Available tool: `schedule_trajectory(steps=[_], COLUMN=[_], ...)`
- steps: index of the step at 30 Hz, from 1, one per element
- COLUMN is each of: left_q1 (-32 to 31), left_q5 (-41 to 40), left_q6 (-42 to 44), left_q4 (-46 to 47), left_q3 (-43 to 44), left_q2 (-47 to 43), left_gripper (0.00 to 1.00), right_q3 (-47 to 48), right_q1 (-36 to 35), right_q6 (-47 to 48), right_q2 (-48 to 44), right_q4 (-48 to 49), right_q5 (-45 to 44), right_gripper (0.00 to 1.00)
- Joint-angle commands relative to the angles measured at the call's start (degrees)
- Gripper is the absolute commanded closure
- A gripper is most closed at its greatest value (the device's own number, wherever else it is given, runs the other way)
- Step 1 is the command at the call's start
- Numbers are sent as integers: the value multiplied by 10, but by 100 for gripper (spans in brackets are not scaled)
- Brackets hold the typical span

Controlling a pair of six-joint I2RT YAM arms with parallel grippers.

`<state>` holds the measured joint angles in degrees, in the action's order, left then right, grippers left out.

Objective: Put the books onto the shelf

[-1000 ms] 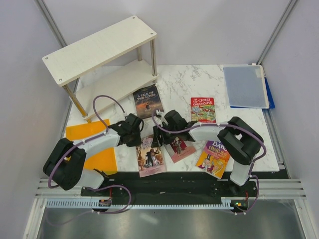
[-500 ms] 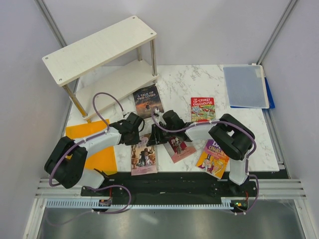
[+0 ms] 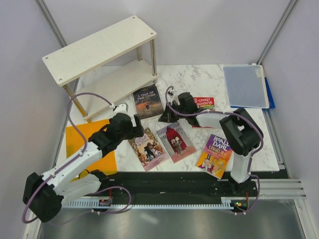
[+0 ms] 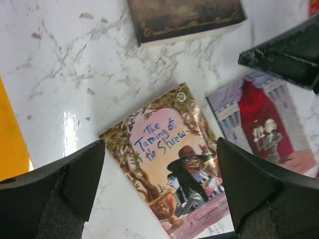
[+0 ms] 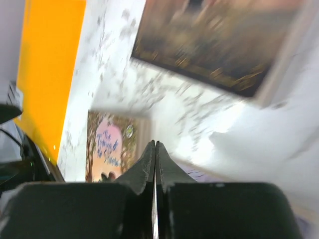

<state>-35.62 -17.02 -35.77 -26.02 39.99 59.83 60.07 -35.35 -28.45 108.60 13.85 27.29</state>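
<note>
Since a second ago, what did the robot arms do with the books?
The left arm drew back and its jaws opened, leaving the Taming of the Shrew book flat and turned. The right arm swung away toward the dark book, jaws shut on nothing; the castle book stayed in place. Shelf, dark book and folder stayed.

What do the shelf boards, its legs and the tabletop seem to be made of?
Shelf boards: pale wood or wood-look laminate, matte, faint grain. Legs: slim metal rods, shiny silver to brassy. Tabletop: white marble-look with grey veins, glossy judging by glare; real stone or print, cannot tell.
</note>
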Motion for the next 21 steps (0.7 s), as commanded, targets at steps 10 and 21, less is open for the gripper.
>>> schedule_trajectory(steps=[10,21], left_q1=[-2,-2], left_q5=[-7,34], left_q6=[51,7], left_q4=[18,-36], left_q3=[-17,16], left_q2=[-40,130], left_gripper=[98,98], right_q3=[125,65], right_q1=[36,-87], right_q6=[35,136], right_q2=[35,-25], right_q4=[-71,-247], right_q5=[117,-16], right_gripper=[68,26])
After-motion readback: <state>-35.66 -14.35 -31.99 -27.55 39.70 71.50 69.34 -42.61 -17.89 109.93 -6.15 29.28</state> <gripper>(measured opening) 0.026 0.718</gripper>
